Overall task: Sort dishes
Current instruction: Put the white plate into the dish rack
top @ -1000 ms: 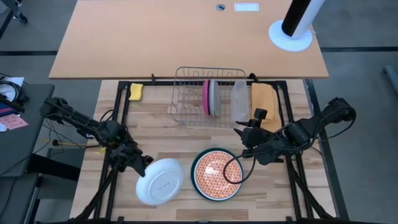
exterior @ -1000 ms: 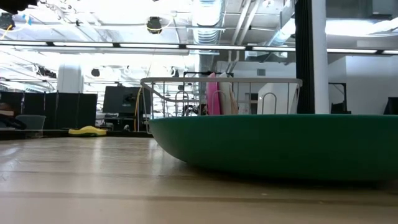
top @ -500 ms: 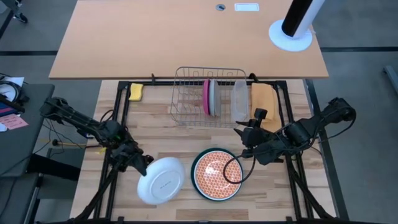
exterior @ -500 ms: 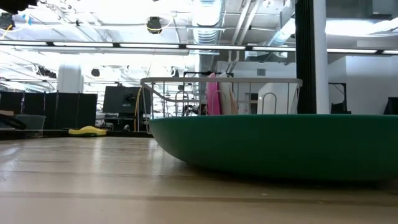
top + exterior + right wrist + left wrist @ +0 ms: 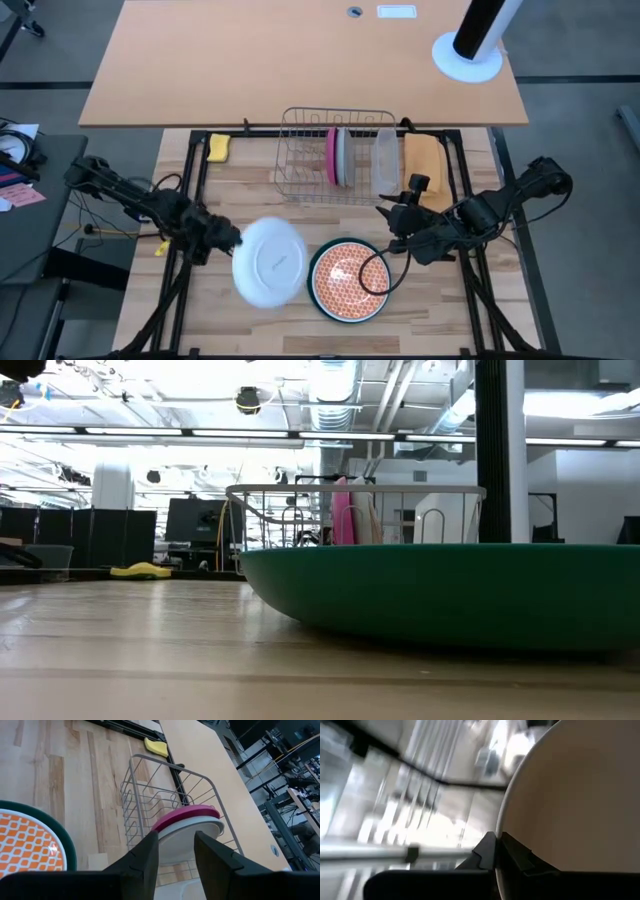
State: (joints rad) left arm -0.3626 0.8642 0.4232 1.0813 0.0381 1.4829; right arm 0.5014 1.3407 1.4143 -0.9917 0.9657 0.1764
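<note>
My left gripper is shut on a white plate at the near left of the table. An orange-patterned plate lies inside a dark green plate on the table near the front. A magenta pink plate and a pale grey plate stand on edge in the wire rack. My right gripper hangs open between the rack and the stacked plates, with nothing between its fingers. My left gripper pinches the white plate's rim between its two fingers, one on each face, at the edge toward the table's left. The fingers come from the table's left. The plate is tilted, with a shadow under it on the table.
A clear tub stands at the rack's right end, next to an orange cloth. A yellow sponge lies at the far left. A black post on a white base stands on the far desk.
My left gripper has gone up and toward the table's right and far edges, carrying the white plate by its rim. The plate has shifted closer to the stacked plates and tipped more. My right gripper has kept still.
</note>
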